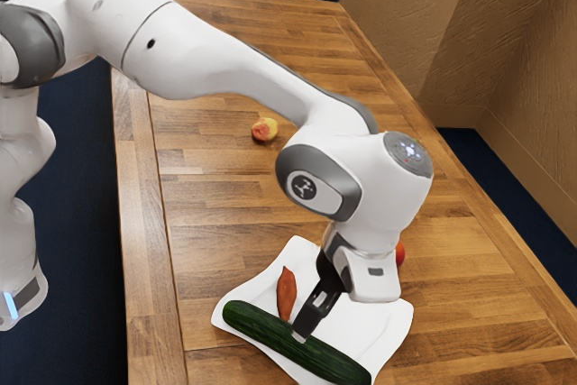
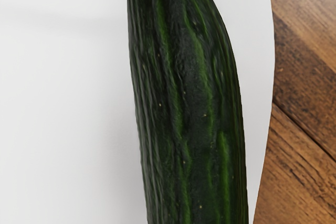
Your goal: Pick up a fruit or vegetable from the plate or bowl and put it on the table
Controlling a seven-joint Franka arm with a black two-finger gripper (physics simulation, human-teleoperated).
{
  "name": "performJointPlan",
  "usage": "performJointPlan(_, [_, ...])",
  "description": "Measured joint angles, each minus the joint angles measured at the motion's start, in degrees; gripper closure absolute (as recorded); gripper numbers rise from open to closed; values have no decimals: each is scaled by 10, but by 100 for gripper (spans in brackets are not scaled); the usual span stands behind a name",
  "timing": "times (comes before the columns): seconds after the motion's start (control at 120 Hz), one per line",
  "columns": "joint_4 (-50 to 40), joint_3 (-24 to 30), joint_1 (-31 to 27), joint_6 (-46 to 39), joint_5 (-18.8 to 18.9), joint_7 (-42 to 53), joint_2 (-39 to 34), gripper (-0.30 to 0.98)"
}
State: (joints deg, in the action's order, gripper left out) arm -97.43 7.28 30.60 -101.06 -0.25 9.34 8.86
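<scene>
The black gripper (image 1: 301, 334) points down at the middle of a long dark green cucumber (image 1: 254, 323) in the exterior view; whether it touches the cucumber I cannot tell. The cucumber lies along one side of a white, wavy-edged plate (image 1: 393, 315). A reddish-brown sweet potato (image 1: 286, 292) rests on the same plate, beside the gripper. Seen from the hand, the cucumber (image 2: 186, 98) runs lengthwise beneath it, with the white plate (image 2: 63, 108) on both sides.
A yellow-red fruit (image 1: 264, 130) sits on the wooden table (image 1: 212, 214), well away from the plate. Partly behind the hand is a red round fruit (image 1: 400, 252). Beyond the table's far edge, in the exterior view's upper right, stands a brown wall (image 1: 505, 69).
</scene>
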Motion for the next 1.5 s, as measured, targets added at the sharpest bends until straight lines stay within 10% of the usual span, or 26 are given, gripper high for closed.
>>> performJointPlan(0.967, [-21, 16, 0, -102, -2, 45, 62, 0])
performJointPlan(1.267, [-20, 17, 0, -112, 9, 39, 66, 51])
performJointPlan(1.5, [31, 21, -1, -94, 6, 33, 54, 47])
